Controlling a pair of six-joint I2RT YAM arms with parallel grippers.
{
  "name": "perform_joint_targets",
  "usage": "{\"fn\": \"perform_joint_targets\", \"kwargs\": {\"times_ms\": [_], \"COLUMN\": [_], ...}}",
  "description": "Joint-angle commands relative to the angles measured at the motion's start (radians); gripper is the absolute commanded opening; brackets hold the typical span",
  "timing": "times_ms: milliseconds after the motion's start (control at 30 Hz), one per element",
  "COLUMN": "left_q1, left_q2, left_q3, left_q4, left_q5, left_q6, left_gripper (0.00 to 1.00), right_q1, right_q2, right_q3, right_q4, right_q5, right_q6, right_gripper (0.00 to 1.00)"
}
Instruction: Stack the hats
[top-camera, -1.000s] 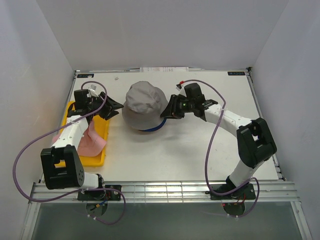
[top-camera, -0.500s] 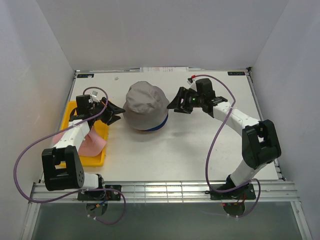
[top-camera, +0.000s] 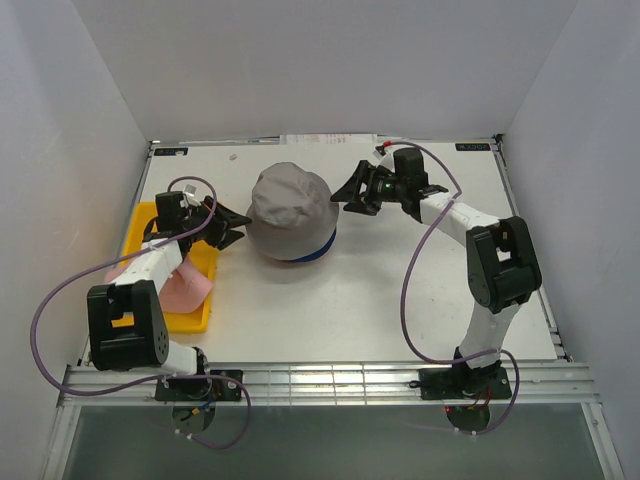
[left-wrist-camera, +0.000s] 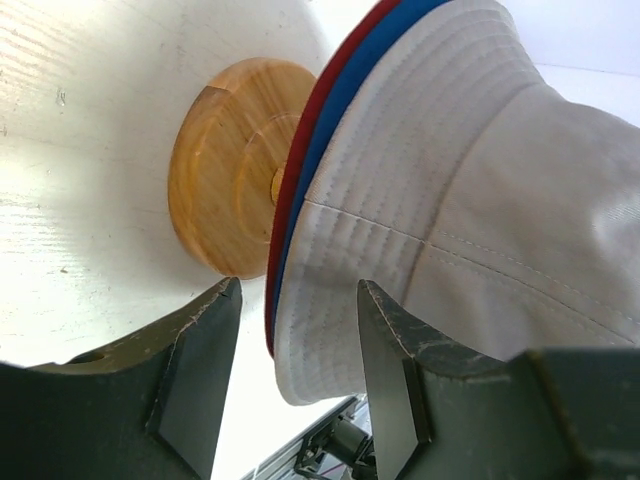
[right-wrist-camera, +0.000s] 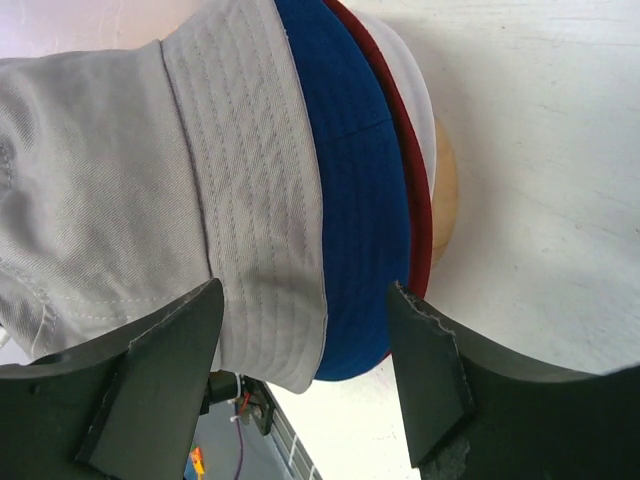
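A grey hat (top-camera: 290, 205) tops the stack in the middle of the table, over a navy blue hat (top-camera: 320, 251). The right wrist view shows the grey brim (right-wrist-camera: 250, 180), blue brim (right-wrist-camera: 350, 200) and a dark red edge (right-wrist-camera: 420, 220) layered over the wooden stand (right-wrist-camera: 443, 200). In the left wrist view the stand's base (left-wrist-camera: 225, 170) shows under the same brims (left-wrist-camera: 400, 200). My left gripper (top-camera: 236, 226) (left-wrist-camera: 298, 288) is open at the stack's left edge. My right gripper (top-camera: 346, 195) (right-wrist-camera: 305, 290) is open just right of it. A light pink hat (top-camera: 183, 283) lies in the tray.
The yellow tray (top-camera: 188, 320) sits at the left edge of the table, under my left arm. White walls enclose the table on three sides. A metal rail runs along the near edge.
My right gripper opened, let go of the hat brim and drew back to the upper right. The left gripper shifted slightly lower beside the stack and stayed open.
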Motion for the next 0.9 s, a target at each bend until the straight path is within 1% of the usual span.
{"fn": "perform_joint_targets", "kwargs": {"times_ms": [0,100,167,267,300,367,400,467,500,567,600,633,667,733,767,867], "left_q1": [-0.005,-0.007,-0.007,-0.008,-0.01,-0.011,-0.013,-0.014,-0.016,-0.017,-0.019,-0.019,-0.019,-0.019,-0.019,-0.019], "left_q2": [0.002,0.011,0.017,0.026,0.029,0.035,0.04,0.046,0.049,0.061,0.064,0.068,0.075,0.081,0.086,0.092], "left_q3": [-0.008,-0.009,-0.011,-0.015,-0.018,-0.02,-0.02,-0.019,-0.017,-0.014,-0.012,-0.011,-0.009,-0.006,-0.005,-0.002], "left_q4": [0.047,0.063,0.069,0.084,0.089,0.107,0.115,0.121,0.126,0.129,0.129,0.127,0.126,0.12,0.116,0.11], "left_q5": [0.01,0.01,0.008,0.007,0.007,0.007,0.007,0.007,0.005,0.002,0.001,-0.001,-0.004,-0.01,-0.012,-0.012], "left_q6": [-0.026,-0.037,-0.04,-0.052,-0.055,-0.065,-0.069,-0.074,-0.08,-0.08,-0.08,-0.079,-0.079,-0.072,-0.072,-0.066], "left_gripper": [0.59,0.57,0.56,0.54,0.53,0.5,0.46,0.4,0.33,0.25,0.2,0.12,0.09,0.01,0.0,0.0], "right_q1": [0.003,0.004,0.011,0.015,0.015,0.014,0.015,0.015,0.015,0.015,0.014,0.015,0.015,0.015,0.015,0.015], "right_q2": [0.022,0.039,0.042,0.041,0.041,0.041,0.041,0.042,0.042,0.044,0.041,0.041,0.039,0.041,0.041,0.045], "right_q3": [0.025,-0.005,-0.028,-0.043,-0.045,-0.046,-0.046,-0.048,-0.049,-0.06,-0.064,-0.067,-0.071,-0.077,-0.075,-0.068], "right_q4": [0.148,0.235,0.26,0.283,0.283,0.276,0.268,0.253,0.25,0.246,0.242,0.236,0.222,0.197,0.164,0.093], "right_q5": [-0.065,-0.089,-0.089,-0.083,-0.082,-0.073,-0.068,-0.062,-0.06,-0.054,-0.05,-0.045,-0.034,-0.027,-0.011,0.038], "right_q6": [0.082,0.151,0.181,0.197,0.2,0.201,0.2,0.197,0.195,0.195,0.191,0.186,0.18,0.16,0.151,0.099], "right_gripper": [0.72,0.7,0.68,0.58,0.51,0.42,0.35,0.31,0.27,0.24,0.21,0.2,0.16,0.12,0.08,0.08]}}
